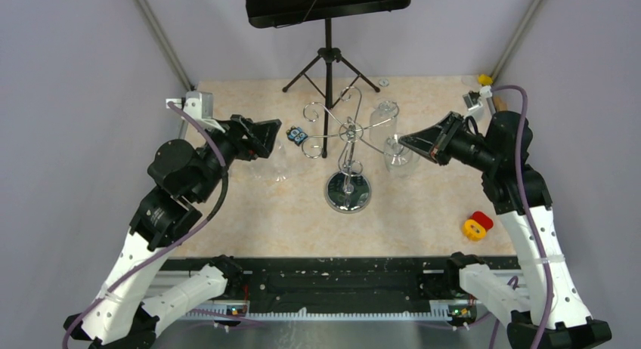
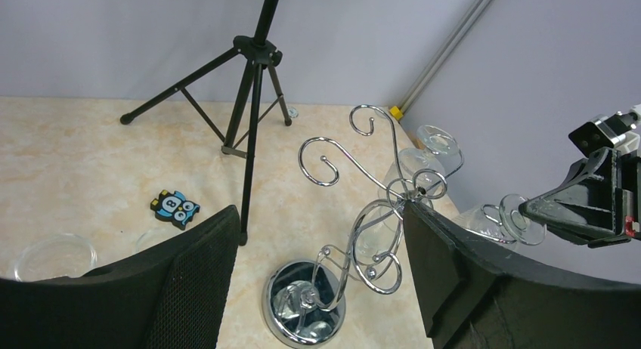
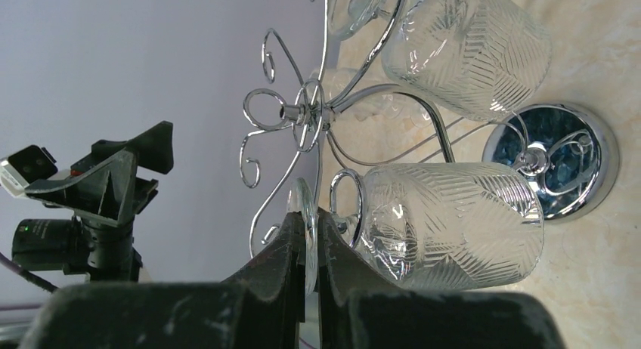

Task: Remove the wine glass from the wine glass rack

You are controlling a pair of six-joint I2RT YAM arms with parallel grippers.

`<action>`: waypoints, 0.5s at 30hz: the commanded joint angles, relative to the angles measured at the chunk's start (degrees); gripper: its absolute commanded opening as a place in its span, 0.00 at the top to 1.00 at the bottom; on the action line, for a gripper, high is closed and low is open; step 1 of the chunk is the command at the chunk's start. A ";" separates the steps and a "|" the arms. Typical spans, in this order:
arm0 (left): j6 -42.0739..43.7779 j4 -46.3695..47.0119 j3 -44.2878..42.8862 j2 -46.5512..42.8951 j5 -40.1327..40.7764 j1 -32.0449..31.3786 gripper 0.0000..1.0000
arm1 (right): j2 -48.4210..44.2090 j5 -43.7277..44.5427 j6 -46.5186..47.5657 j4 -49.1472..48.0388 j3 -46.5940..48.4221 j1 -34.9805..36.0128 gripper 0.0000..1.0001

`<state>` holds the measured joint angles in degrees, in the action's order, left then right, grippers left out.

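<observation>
The right gripper (image 3: 306, 224) pinches the foot of a wine glass (image 3: 446, 224) hooked on the wine glass rack (image 3: 306, 115) (its right side), while the left gripper (image 1: 270, 140) hovers beside the rack, jaws apart.

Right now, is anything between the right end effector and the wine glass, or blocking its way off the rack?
Nothing between them: the right end effector is shut on the wine glass by its foot. Its stem sits in a hook of the wine glass rack and must slide out; a second glass hangs beside.
</observation>
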<state>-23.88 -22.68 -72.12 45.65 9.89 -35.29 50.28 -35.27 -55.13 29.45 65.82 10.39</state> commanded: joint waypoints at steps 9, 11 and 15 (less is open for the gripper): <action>-0.64 2.98 0.33 0.44 -0.79 0.13 0.18 | -1.17 -7.39 0.35 -6.29 1.96 0.87 1.00; -0.64 3.07 0.36 0.53 -0.75 0.15 0.18 | -1.16 -8.26 -0.86 -8.52 0.77 1.21 1.00; -0.60 2.91 0.30 0.54 -0.75 0.13 0.18 | -0.90 -8.10 -2.94 -12.63 -1.40 1.61 1.00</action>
<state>-24.10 -22.68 -71.81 46.28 9.87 -35.29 50.30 -39.99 -54.83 26.96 64.66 10.66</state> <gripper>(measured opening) 0.823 0.038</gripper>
